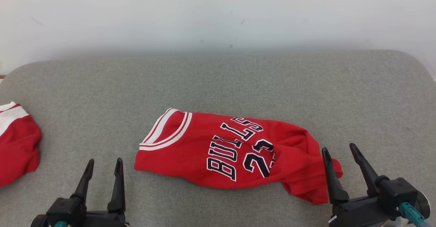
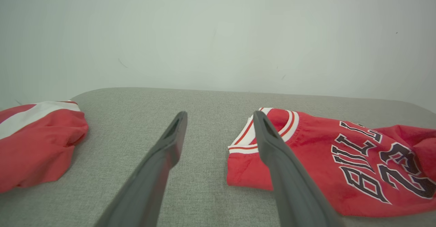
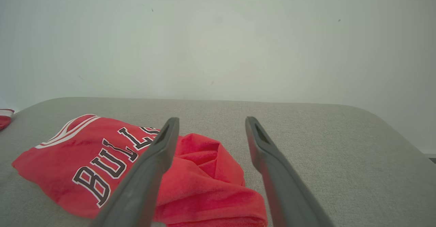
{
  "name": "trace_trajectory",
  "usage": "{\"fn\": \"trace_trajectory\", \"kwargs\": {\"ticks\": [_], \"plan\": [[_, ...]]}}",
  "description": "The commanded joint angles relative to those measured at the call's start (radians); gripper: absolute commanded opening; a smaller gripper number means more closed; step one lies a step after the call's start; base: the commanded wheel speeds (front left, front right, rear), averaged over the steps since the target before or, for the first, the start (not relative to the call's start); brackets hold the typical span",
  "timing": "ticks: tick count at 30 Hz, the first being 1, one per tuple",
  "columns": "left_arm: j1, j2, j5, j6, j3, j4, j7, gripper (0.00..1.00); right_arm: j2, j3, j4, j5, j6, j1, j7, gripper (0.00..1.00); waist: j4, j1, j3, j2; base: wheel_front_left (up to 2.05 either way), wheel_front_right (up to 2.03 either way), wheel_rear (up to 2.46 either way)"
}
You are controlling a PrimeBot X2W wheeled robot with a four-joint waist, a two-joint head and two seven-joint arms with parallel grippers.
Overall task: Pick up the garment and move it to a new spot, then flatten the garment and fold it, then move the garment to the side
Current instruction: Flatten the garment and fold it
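left gripper (image 1: 105, 160) wide, empty | right gripper (image 1: 339, 147) wide, empty | risk: jersey (image 1: 218, 152) was bunched at right, single-layer pinch could have slipped

Red jersey (image 1: 218, 152) with white-striped trim, grey fabric surface (image 1: 238, 84)

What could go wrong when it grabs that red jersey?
The jersey is bunched at its right end, beside the open right gripper; a pinch there may catch several layers and lift a clump. Another red garment lies at the left, near the open left gripper; moving the jersey that way might tangle them.
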Motion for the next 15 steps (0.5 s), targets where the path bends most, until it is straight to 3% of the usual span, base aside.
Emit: {"fn": "trace_trajectory", "kwargs": {"ticks": [1, 11, 15], "plan": [[0.017, 0.007, 0.008, -0.001, 0.0, -0.003, 0.003, 1.0, -0.004, 0.0, 0.002, -0.009, 0.0, 0.013, 0.001, 1.0, 0.0, 0.0001, -0.001, 0.0, 0.0, 0.0, 0.0], [0.005, 0.013, 0.009, 0.007, -0.015, -0.005, 0.009, 1.0, 0.002, -0.002, -0.004, -0.008, 0.0, 0.007, 0.006, 1.0, 0.005, 0.0001, 0.0, 0.0, 0.0, 0.0, 0.0], [-0.033, 0.021, 0.004, -0.031, -0.051, 0.014, 0.049, 1.0, -0.003, 0.001, -0.004, -0.001, 0.0, 0.003, 0.009, 1.0, 0.008, 0.0001, 0.008, 0.0, 0.0, 0.0, 0.0]]}}
